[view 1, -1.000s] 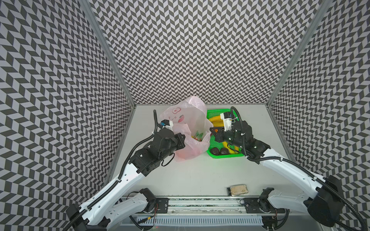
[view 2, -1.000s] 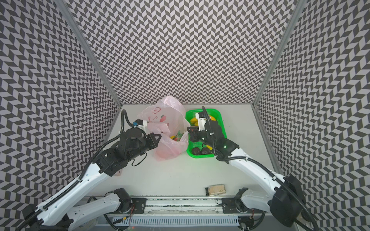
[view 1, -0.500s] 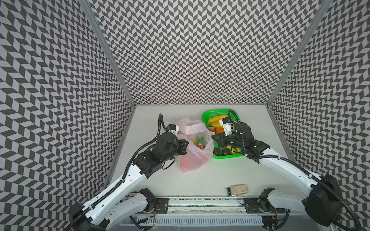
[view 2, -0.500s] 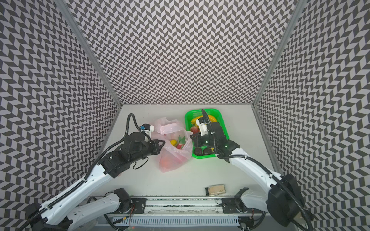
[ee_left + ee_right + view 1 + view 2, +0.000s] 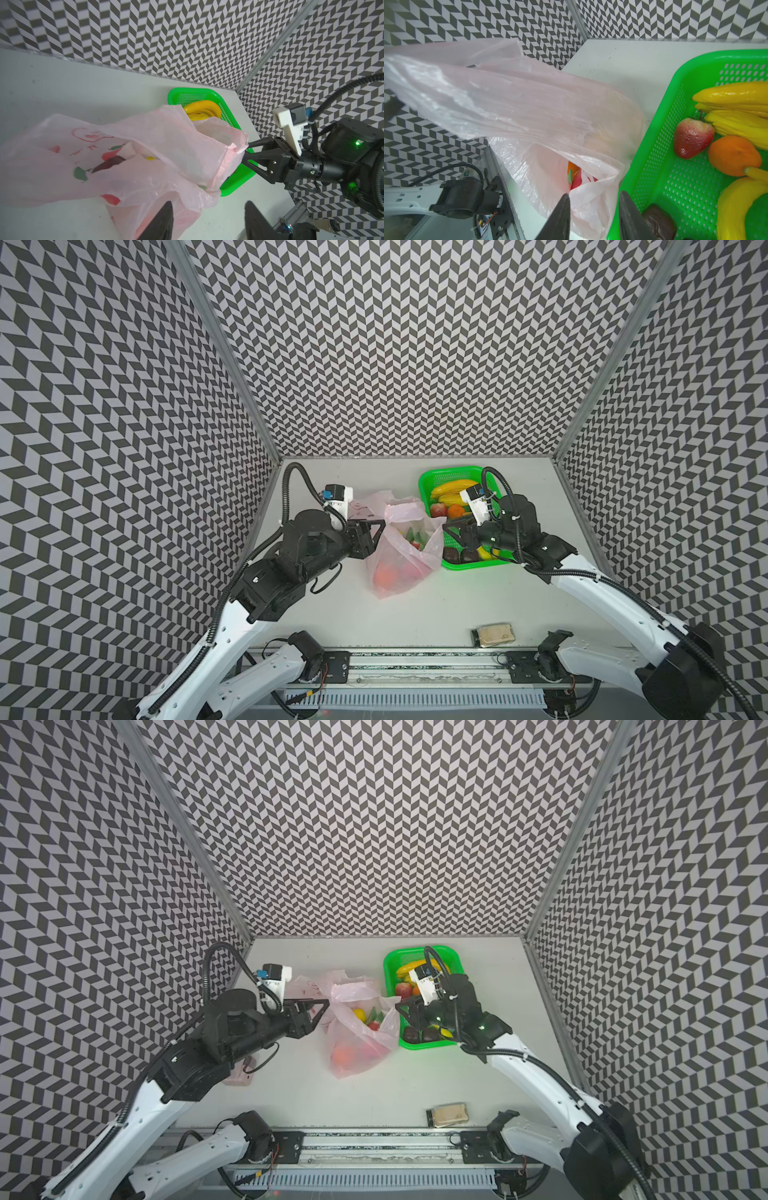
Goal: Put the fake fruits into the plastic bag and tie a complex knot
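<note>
The pink plastic bag (image 5: 399, 560) (image 5: 357, 1048) lies slumped on the table with its mouth gaping open. No knot is in view. Fake fruits show inside it: a lemon (image 5: 359, 1015), a green-tipped one (image 5: 415, 537) and an orange shape through the film (image 5: 384, 576). My left gripper (image 5: 380, 531) (image 5: 207, 205) stands open at the bag's left rim. Film lies against one of its fingers. My right gripper (image 5: 451, 533) (image 5: 594, 195) is open at the right rim, with loose film (image 5: 591, 207) between its fingers. Bananas (image 5: 733, 95), a strawberry (image 5: 691, 137), an orange (image 5: 733, 155) and a dark brown fruit (image 5: 658, 218) are in the basket.
The green mesh basket (image 5: 428, 481) (image 5: 388, 969) touches the bag's right side at the back right. A tan packet (image 5: 492, 635) lies near the front edge. A pink item (image 5: 241, 1073) sits under my left arm. Patterned walls enclose three sides.
Both grippers held the bag, then opened and let its rim go. The bag has slumped on the table with its mouth open.
</note>
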